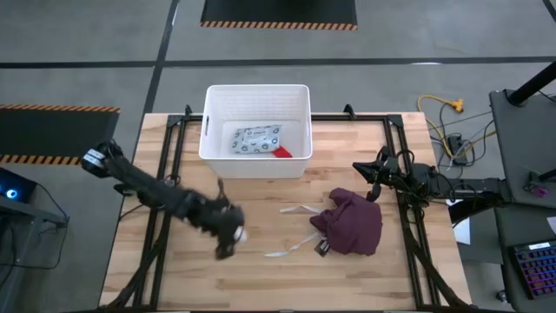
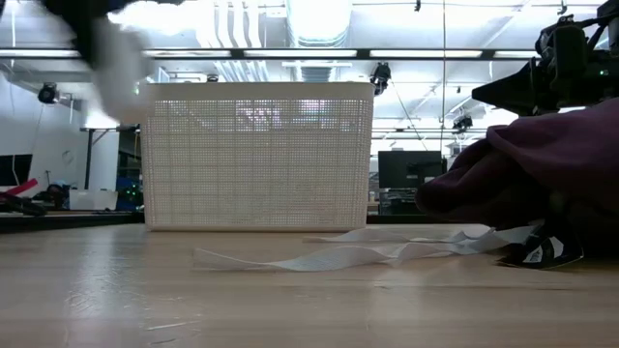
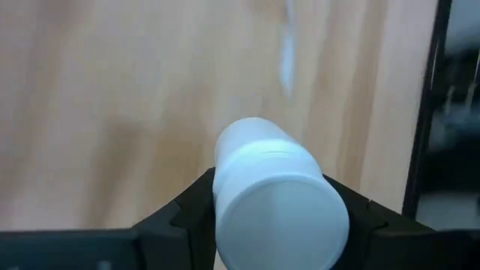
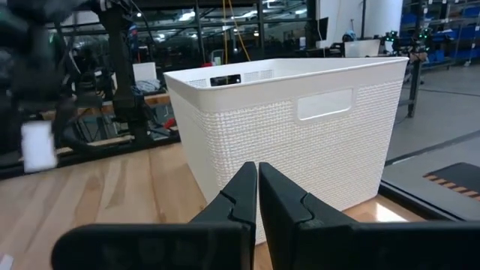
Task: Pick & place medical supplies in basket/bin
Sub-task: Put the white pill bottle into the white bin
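L tool is clamped on the white cyl, lifted over mid-desk w/ the bin ahead toward the far edge, nearer L arm; R tool waits pinched together beside the bin.

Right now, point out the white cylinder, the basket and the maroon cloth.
white cylinder point(image 3: 281, 217), left wrist view, on its round end face.
basket point(image 1: 215, 122), high view, on its left wall.
maroon cloth point(image 1: 354, 222), high view, on the middle of the heap.
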{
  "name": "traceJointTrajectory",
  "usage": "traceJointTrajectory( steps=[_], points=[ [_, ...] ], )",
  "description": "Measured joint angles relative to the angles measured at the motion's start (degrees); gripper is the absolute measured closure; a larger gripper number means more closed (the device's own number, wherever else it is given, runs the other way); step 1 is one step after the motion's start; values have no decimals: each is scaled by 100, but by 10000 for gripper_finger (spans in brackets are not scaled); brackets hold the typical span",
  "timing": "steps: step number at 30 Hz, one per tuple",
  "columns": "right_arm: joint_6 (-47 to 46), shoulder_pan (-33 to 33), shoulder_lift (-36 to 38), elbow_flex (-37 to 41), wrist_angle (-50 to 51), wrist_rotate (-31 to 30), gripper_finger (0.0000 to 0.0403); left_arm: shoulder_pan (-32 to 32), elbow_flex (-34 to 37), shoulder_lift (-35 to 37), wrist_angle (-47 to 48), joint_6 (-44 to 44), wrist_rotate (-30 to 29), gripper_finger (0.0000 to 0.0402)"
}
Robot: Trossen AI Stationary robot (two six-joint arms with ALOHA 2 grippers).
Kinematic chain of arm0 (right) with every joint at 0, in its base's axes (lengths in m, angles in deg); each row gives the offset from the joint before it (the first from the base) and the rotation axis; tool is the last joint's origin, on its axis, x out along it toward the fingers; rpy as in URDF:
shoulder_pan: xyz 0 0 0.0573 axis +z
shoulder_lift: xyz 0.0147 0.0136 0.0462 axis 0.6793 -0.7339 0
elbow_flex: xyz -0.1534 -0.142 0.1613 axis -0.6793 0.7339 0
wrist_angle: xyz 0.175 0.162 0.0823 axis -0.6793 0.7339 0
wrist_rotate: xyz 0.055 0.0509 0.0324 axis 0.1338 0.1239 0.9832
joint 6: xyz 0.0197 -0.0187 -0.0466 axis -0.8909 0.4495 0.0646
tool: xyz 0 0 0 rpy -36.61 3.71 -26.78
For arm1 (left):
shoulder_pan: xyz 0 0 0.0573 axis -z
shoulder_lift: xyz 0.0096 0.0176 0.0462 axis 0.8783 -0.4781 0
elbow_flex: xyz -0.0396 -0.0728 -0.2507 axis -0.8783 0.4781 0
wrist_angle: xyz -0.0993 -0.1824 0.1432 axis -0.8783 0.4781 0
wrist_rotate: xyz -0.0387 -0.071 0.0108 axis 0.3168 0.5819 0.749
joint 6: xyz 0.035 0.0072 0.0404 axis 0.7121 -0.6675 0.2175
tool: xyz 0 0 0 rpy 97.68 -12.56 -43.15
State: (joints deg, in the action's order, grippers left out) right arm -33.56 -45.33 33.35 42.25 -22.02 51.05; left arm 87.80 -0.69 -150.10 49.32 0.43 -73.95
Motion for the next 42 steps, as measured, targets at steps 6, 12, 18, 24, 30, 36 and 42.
traceJointTrajectory(
  steps=[6,12,18,24,30,36,42],
  points=[
    [162,2,-1,0,2,2,394,-1352,-1360,0,263,14,-1044,245],
    [291,2,-2,0,4,2,394,-2604,-2299,0,261,928,-1634,244],
    [295,0,0,0,140,2,394,-3788,-2574,-2,281,2099,-1657,243],
    [-6,1,-5,7,299,-27,394,-4925,-2181,-21,281,2907,-1575,243],
    [-286,0,-31,7,306,-22,394,-5724,-1489,-53,-472,3834,-1570,242],
    [-291,1,-37,7,303,-110,394,-6281,-806,-97,-1345,4437,-1553,242],
    [-633,0,-37,7,302,-201,394,-6678,-376,-386,-1756,4493,-1274,242]
  ],
)
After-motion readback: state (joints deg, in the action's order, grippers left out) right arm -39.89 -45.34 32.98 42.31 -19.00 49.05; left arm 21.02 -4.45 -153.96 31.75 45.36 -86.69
